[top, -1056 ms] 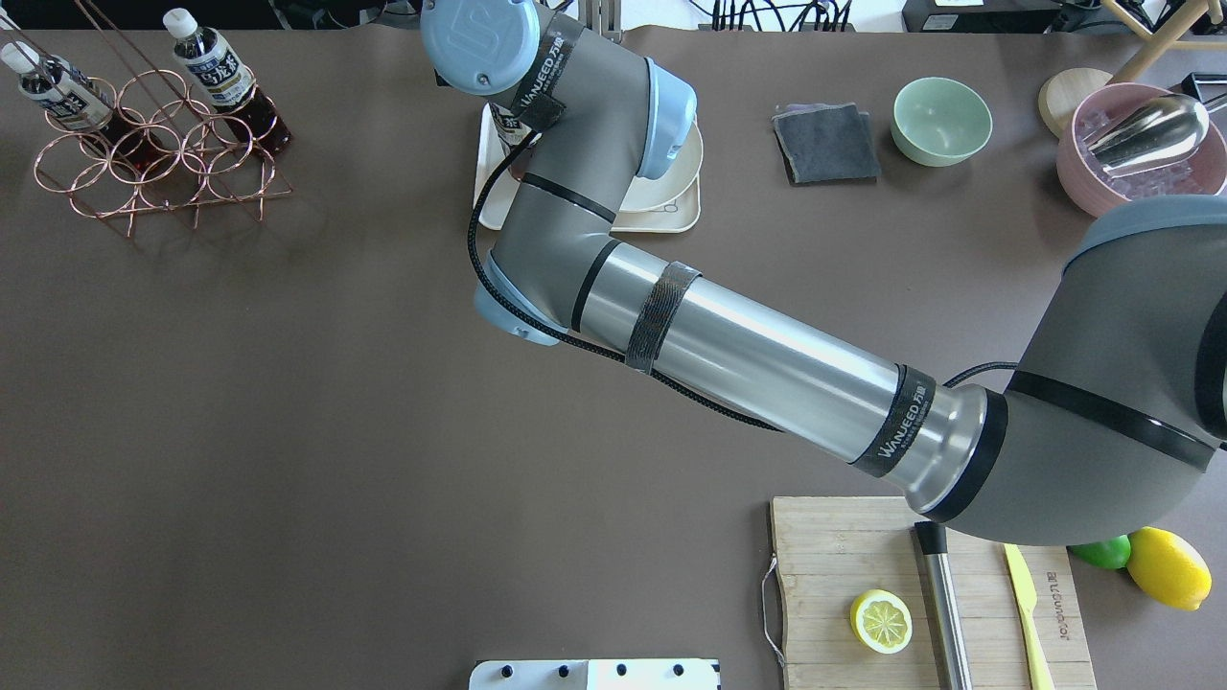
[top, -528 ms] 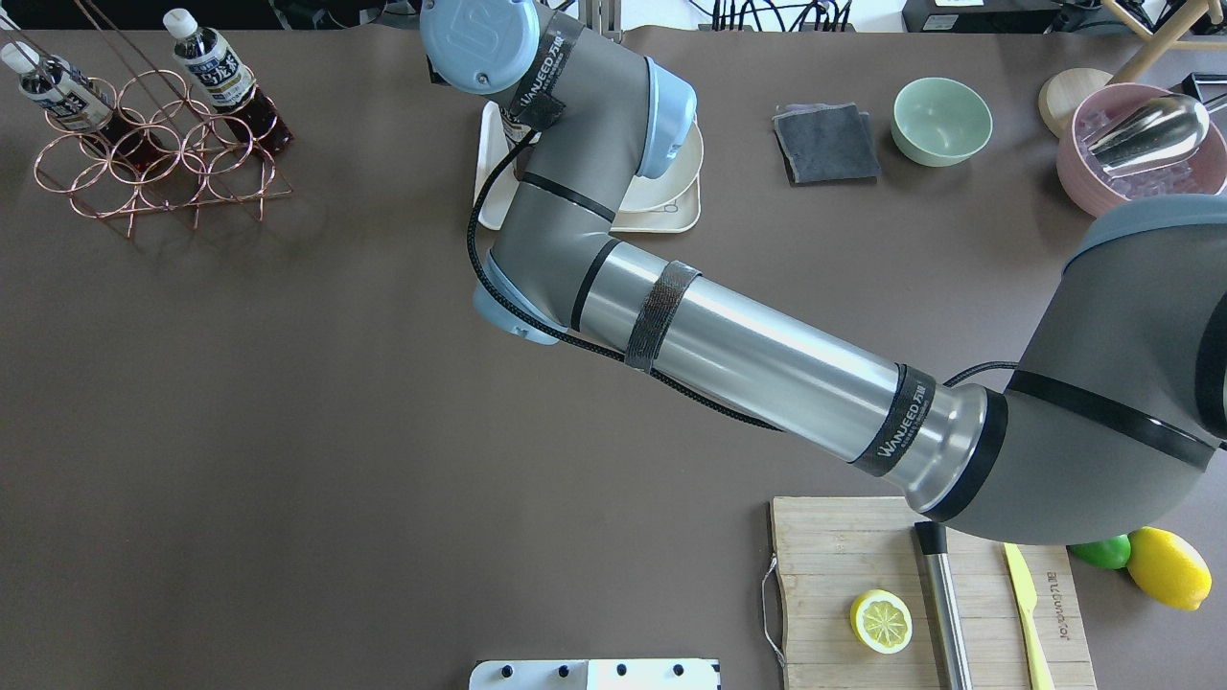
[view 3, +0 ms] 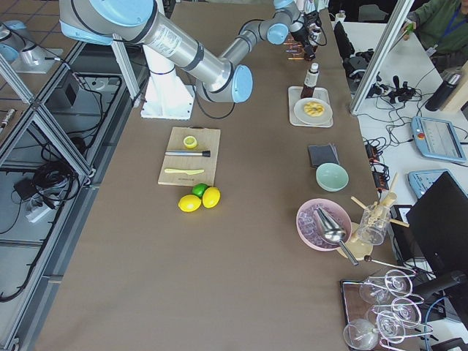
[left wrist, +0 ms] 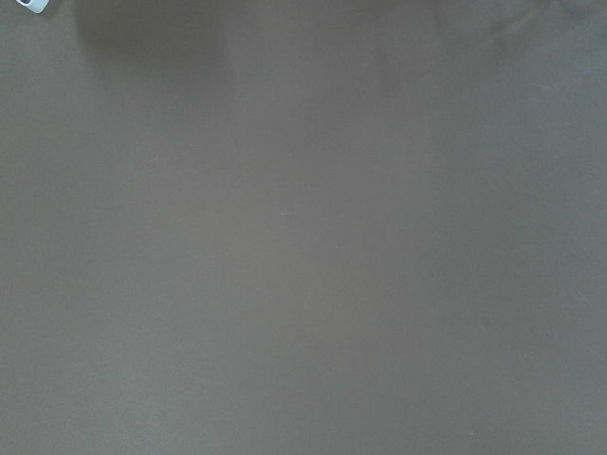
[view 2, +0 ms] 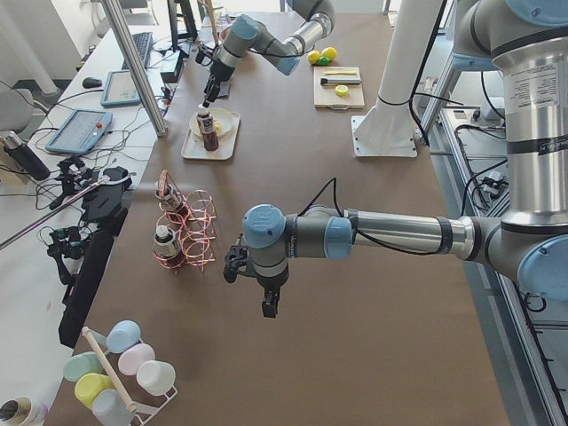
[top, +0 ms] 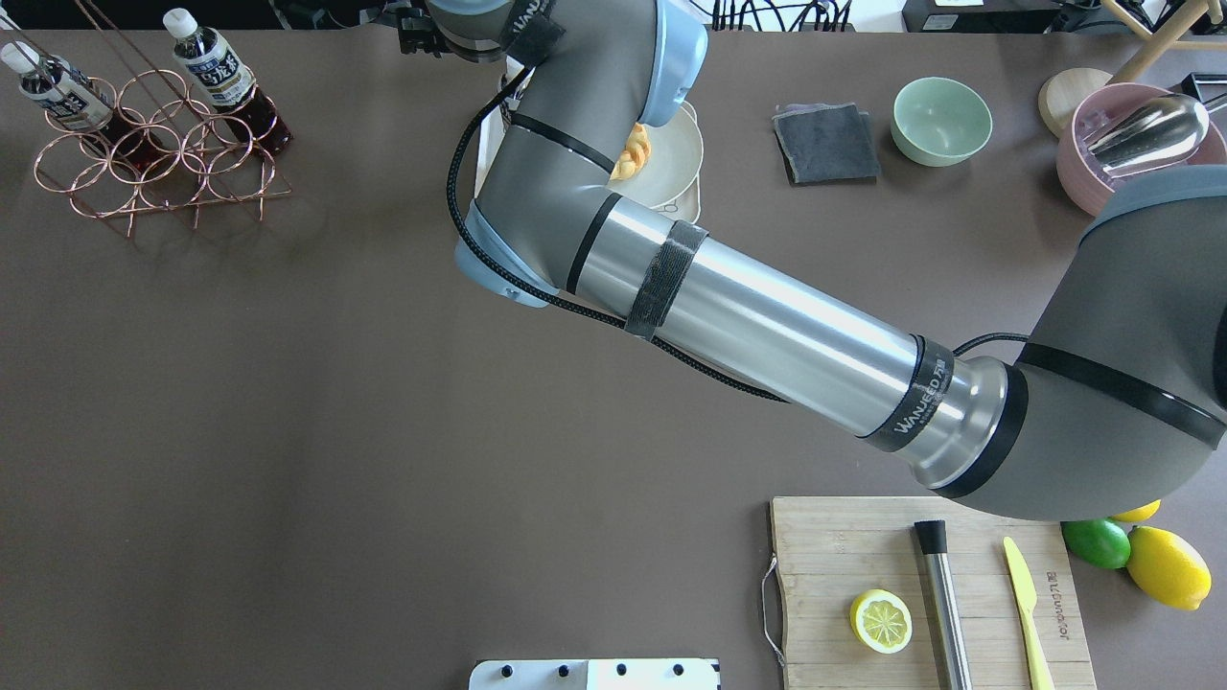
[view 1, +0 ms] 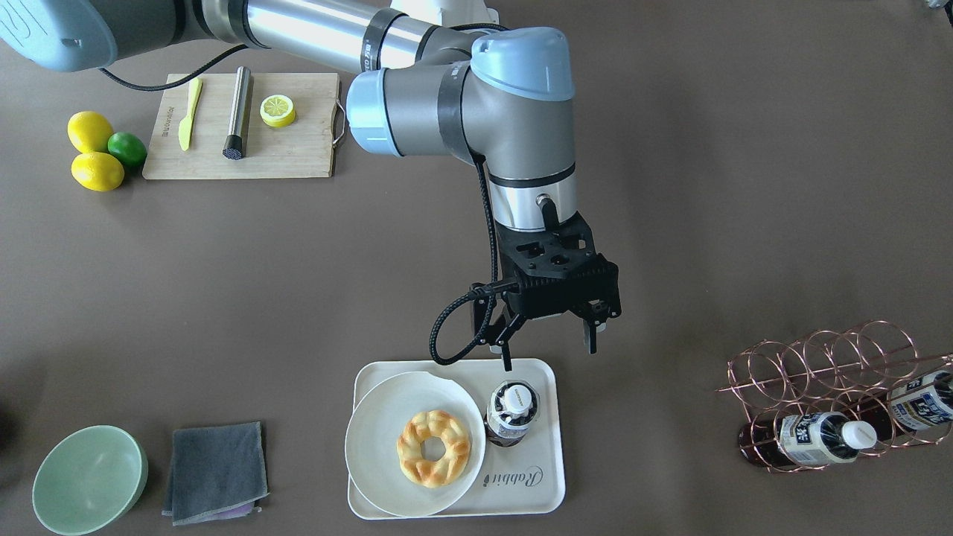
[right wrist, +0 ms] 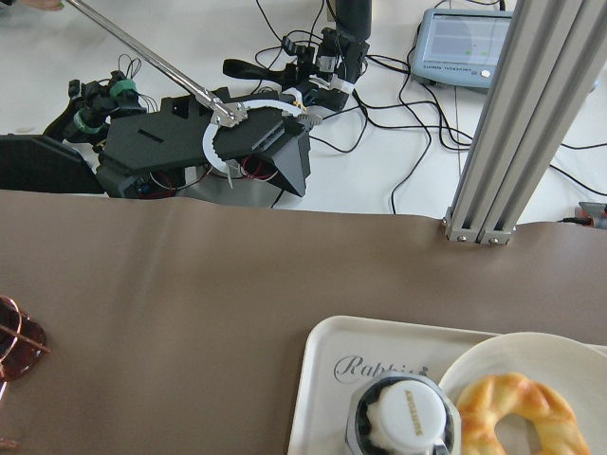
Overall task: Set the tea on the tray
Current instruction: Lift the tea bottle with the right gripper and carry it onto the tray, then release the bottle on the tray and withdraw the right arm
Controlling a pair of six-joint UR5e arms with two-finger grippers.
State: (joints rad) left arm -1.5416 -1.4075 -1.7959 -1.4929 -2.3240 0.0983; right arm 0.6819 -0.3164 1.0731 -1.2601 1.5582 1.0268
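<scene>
The tea (view 1: 511, 413) stands upright on the tray (view 1: 525, 493), just beside the round white plate (view 1: 376, 447) that holds a doughnut (view 1: 433, 448) and fills the tray's other half. The right gripper (view 1: 549, 356) hangs above the tray's edge nearest the robot, fingers spread wide, holding nothing. Well away from the tray a copper wire rack (view 1: 826, 372) holds two matching bottles, and farther off is the left gripper (view 2: 251, 286), too small to tell whether it is open
</scene>
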